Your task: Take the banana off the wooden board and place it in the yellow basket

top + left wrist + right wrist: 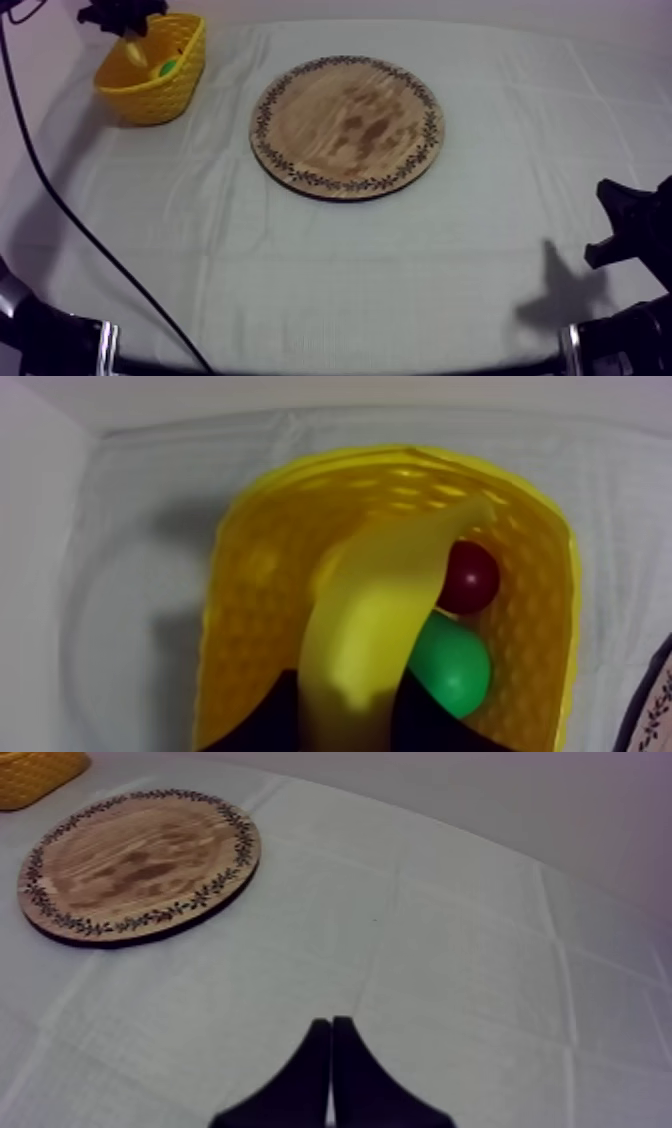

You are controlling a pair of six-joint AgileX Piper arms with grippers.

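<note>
Top view: the basket is seen near the cloth's far left edge, well apart from the board, with open cloth all round. The left gripper, partly cut off, is hung over it. The right gripper is seen low at the right edge.

Left wrist view: the banana is clamped between the fingers over the basket's mouth, half hiding a small red fruit and a green fruit.

Right wrist view: the fingers are pressed together over cloth.
</note>
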